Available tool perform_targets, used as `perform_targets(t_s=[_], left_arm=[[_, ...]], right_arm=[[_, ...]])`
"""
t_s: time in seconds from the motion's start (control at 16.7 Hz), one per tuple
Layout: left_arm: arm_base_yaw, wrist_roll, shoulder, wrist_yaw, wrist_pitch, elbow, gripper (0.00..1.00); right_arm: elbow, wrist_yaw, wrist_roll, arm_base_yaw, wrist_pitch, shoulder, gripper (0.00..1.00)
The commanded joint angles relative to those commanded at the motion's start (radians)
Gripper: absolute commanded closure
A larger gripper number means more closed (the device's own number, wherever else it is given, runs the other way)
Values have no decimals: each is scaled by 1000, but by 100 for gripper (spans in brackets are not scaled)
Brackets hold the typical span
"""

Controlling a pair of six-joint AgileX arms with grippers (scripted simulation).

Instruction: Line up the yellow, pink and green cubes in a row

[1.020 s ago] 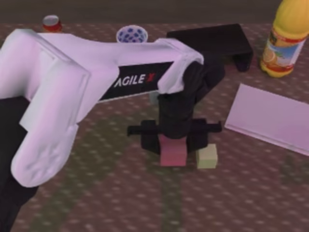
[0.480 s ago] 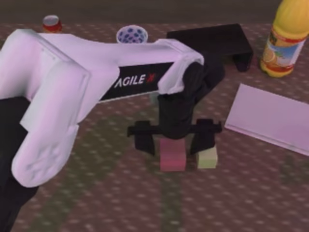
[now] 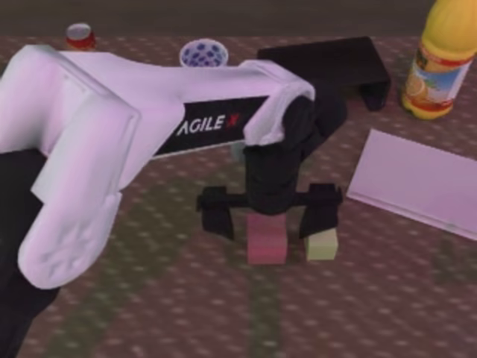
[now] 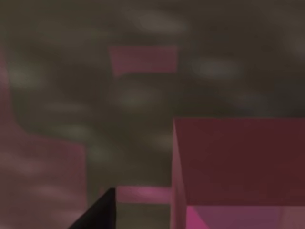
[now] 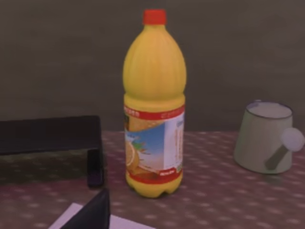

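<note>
The pink cube (image 3: 266, 242) sits on the table at mid-centre, and the small pale green cube (image 3: 321, 245) is just to its right, a narrow gap between them. My left gripper (image 3: 268, 226) hovers over the pink cube's far edge, open, its dark fingers (image 3: 217, 215) spread wider than the cube. The right-hand finger ends above the green cube's far edge. In the left wrist view the pink cube (image 4: 238, 162) fills the near side beside one fingertip (image 4: 99, 212). The yellow cube is hidden. My right gripper (image 5: 157, 224) is parked out of the top view, open.
An orange juice bottle (image 3: 440, 60) stands at the back right, with a black stand (image 3: 328, 63) to its left. A white sheet (image 3: 417, 183) lies at the right. A dotted bowl (image 3: 203, 54) and a red can (image 3: 80, 33) are at the back. A pale watering can (image 5: 264, 138) stands beside the bottle.
My left gripper's fingers have spread apart, letting go of the pink cube, which rests on the table next to the green cube. The arm has barely shifted.
</note>
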Motion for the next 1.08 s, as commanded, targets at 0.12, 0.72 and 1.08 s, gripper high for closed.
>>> perform_targets(t_s=[0.12, 0.72, 1.08], left_arm=[[2, -2, -4, -1, -17, 16, 0], [16, -5, -67, -1, -236, 169, 0], [69, 103, -60, -1, -234, 176, 0]], right_arm=[[0, 0, 0, 0, 0, 0, 0], [0, 0, 0, 0, 0, 0, 0], [0, 0, 0, 0, 0, 0, 0]])
